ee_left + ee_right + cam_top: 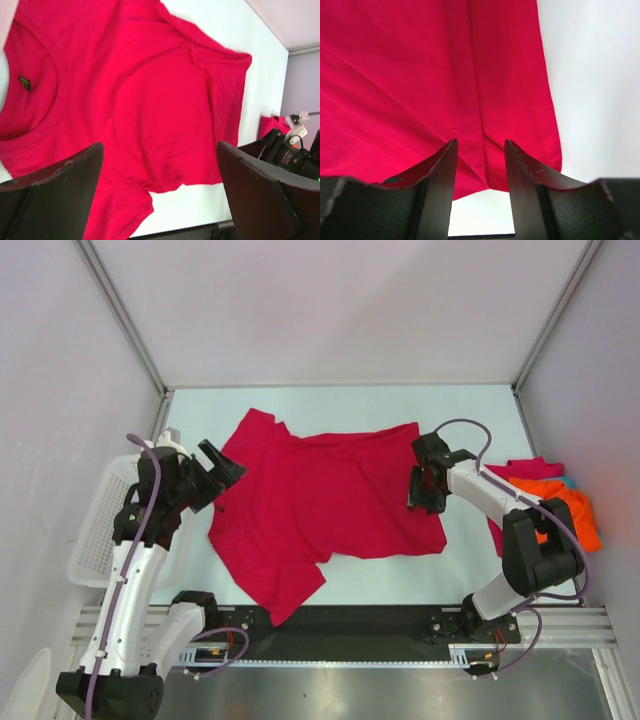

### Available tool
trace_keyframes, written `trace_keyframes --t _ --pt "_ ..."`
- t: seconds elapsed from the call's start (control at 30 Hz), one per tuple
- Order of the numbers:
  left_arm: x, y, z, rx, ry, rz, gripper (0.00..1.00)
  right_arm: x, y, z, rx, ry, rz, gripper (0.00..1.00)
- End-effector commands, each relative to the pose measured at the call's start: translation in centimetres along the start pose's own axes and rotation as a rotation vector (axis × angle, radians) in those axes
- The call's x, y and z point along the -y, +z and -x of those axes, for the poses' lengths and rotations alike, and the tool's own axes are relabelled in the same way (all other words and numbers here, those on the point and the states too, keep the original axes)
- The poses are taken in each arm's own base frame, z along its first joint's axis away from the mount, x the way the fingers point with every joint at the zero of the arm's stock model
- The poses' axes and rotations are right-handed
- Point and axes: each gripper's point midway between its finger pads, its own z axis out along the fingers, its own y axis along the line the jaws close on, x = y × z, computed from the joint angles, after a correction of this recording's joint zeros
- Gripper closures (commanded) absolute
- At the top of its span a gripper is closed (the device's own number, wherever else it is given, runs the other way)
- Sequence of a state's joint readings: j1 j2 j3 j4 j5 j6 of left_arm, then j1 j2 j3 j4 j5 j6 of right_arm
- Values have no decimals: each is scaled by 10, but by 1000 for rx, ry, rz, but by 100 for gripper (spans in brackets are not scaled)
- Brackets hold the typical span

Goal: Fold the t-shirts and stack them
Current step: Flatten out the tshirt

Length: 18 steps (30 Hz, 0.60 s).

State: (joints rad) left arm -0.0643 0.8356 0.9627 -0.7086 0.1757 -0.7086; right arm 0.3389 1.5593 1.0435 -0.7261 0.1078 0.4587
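Lying across the middle of the table (480, 410), the red shirt (320, 505) is the job in hand. It is spread out but not flat. One sleeve points to the far side, the other flops over the near edge, and the cloth is bumpy. It likely needs smoothing before any fold comes out neat, so the folding looks barely begun.

The basket (100, 530) sits off the table's left side, out of the way. The pile (560, 495) of other shirts, orange, pink and a bit of teal, is bunched up at the right edge, partly hidden by the right arm (530, 550). None of them looks folded.

The left pincer (222, 464) hangs above the shirt's neck end with its fingers spread wide and nothing between them. It seems placed to come down on a shoulder. The right pincer (426, 502) is low over the hem at the other end. Its fingers are apart too, with a wrinkle showing through the gap and nothing pinched. One at each end makes sense: together they could pull the shirt straight.

The tag (24, 83) shows inside the collar, so the front likely faces up.
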Motion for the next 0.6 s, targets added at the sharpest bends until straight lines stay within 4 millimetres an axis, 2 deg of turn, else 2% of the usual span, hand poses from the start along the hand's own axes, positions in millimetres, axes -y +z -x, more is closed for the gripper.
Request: trace_keyframes --t 0.0,0.3,0.57 --pt "4 -4 -14 -36 -10 -33 1 -6 -4 6 56 32 21 53" --pt "6 -1 -18 -55 2 -33 0 -22 15 -10 8 -5 1 55" --pt "4 -1 -18 -49 10 -27 0 -20 22 -13 1 -12 -25 55"
